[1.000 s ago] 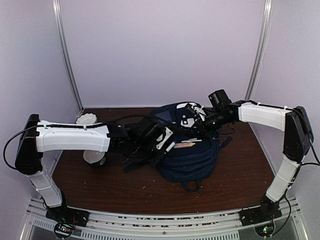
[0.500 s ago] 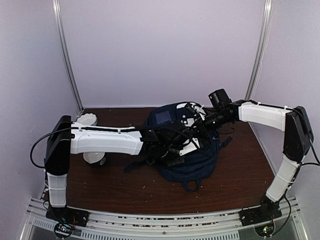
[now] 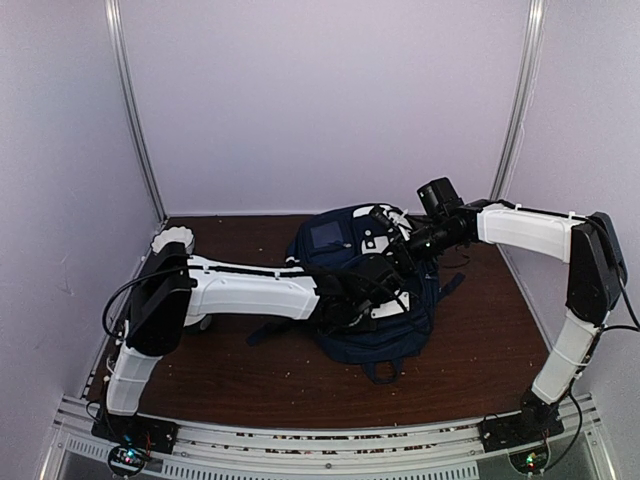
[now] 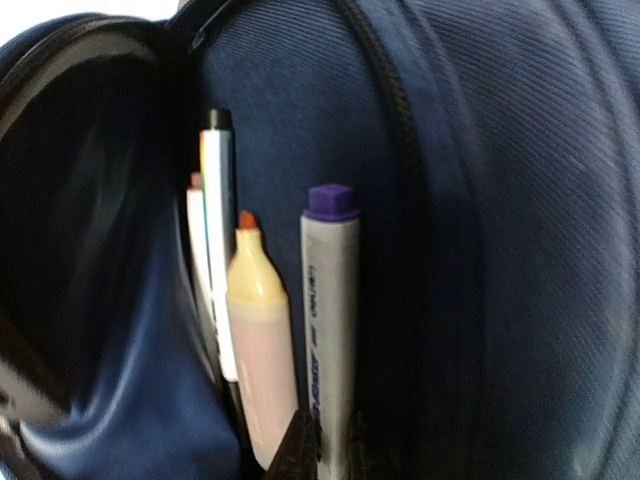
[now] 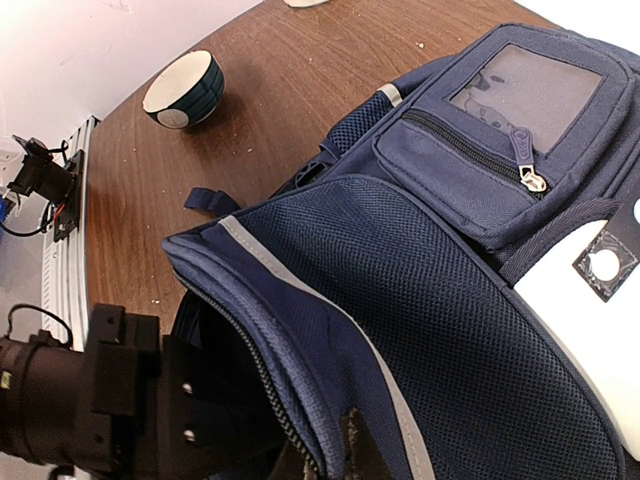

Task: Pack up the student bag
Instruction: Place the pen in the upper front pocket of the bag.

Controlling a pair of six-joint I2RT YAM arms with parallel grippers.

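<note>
My left claw (image 4: 325, 462) is narrow, clamped on a purple-capped marker (image 4: 330, 330) inside the bag (image 4: 500, 250), beside a highlighter (image 4: 258, 330) and a pen (image 4: 217, 200). My right claw (image 5: 335, 452) pinches the bag's open rim. The bag lies centred on the table (image 3: 250, 380).

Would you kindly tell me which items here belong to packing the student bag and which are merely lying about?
For the job:
student bag
purple-capped marker
orange-tipped highlighter
pens

Lying about:
striped bowl
</note>
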